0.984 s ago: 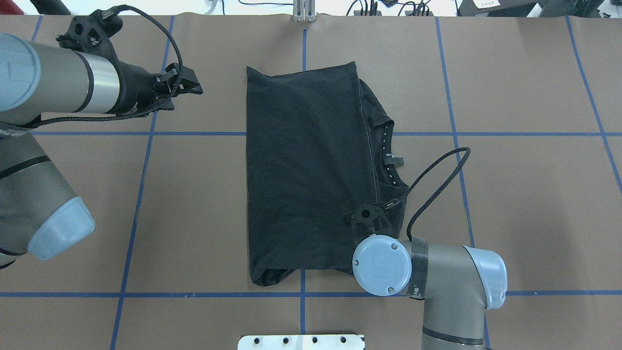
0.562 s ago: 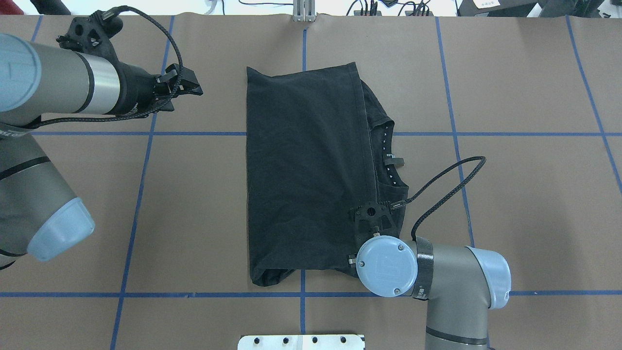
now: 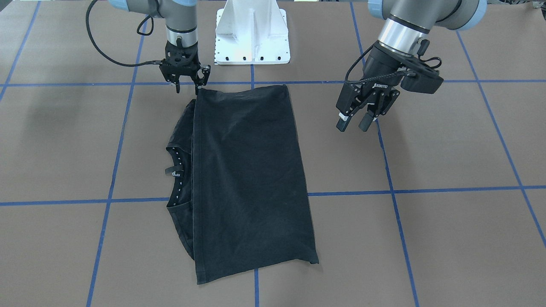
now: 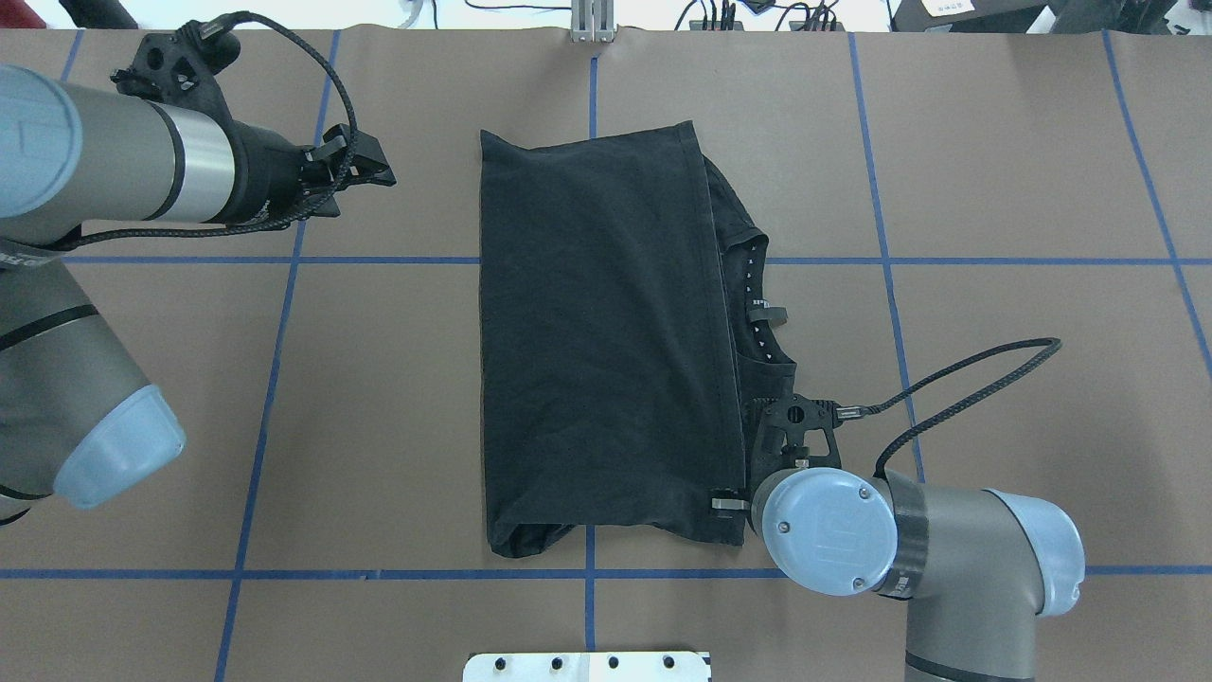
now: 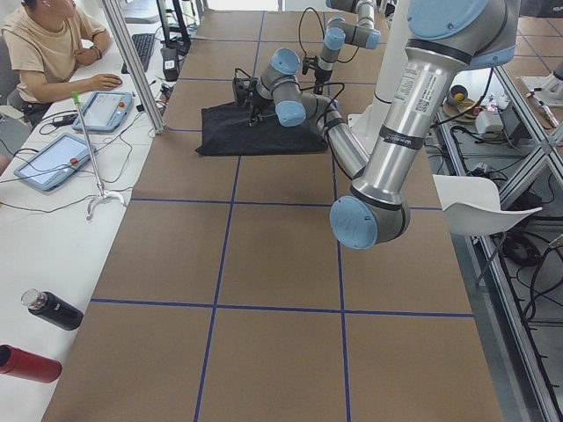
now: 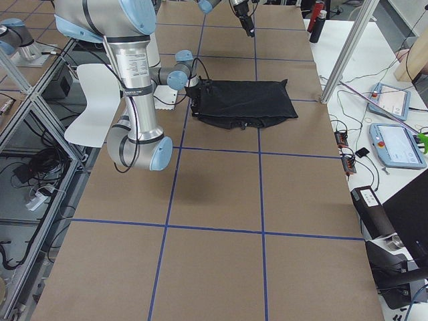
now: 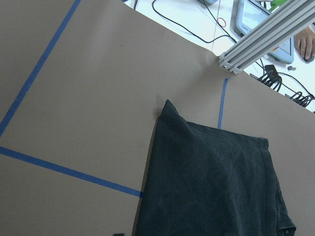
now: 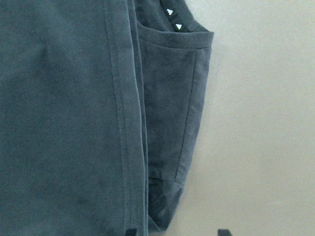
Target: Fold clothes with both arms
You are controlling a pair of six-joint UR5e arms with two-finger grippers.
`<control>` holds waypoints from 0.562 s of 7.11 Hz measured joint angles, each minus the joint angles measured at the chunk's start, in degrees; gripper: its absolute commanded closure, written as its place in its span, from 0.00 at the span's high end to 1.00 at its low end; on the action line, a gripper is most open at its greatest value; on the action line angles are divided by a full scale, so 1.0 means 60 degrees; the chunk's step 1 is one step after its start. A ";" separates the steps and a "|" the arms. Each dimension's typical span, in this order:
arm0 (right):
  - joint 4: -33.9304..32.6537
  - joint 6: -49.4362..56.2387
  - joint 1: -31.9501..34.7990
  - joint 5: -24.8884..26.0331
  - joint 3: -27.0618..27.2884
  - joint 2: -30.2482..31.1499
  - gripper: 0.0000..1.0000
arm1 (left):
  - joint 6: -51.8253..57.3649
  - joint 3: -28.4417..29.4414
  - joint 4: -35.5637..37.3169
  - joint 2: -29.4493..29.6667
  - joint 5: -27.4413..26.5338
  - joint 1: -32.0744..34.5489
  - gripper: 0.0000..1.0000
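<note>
Overhead exterior shows the brown table [image 4: 994, 189] with the black T-shirt [image 4: 606, 332] lying flat straight out from the white pedestal base [image 3: 251, 30], folded into a long panel with its collar peeking out along one edge. My worry is that a pinch at the base-side corner may catch only the top layer, so the stack slides and the fold opens. The right arm [image 4: 947, 549] points straight down just out from the base, the right gripper [image 3: 187, 89] with fingers apart over that corner. The left arm [image 4: 114, 180] slants downward. The left gripper [image 3: 354, 124] hangs spread and empty off the base's left side, clear of the cloth.

Matt black cloth T-shirt [image 4: 606, 332], matt brown paper table cover [image 4: 1042, 170], satin grey metal left arm [image 4: 104, 170].
</note>
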State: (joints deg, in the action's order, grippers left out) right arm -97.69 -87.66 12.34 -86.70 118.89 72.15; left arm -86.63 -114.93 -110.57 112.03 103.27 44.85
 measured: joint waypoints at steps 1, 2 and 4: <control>0.0583 -0.1134 -0.0002 0.0030 0.0019 0.0117 0.58 | 0.0005 0.0002 0.0000 0.0002 0.0000 -0.0003 0.73; 0.1337 -0.2602 -0.0002 0.0063 -0.0058 0.0250 0.59 | 0.0008 -0.0002 0.0000 0.0004 0.0000 -0.0002 0.73; 0.2188 -0.5080 0.0003 0.0100 -0.0339 0.0358 0.61 | 0.0010 -0.0004 0.0000 0.0005 0.0000 -0.0001 0.73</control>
State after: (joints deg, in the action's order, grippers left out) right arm -84.56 -118.14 12.36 -86.10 116.86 74.29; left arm -86.57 -114.95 -110.57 112.06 103.27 44.85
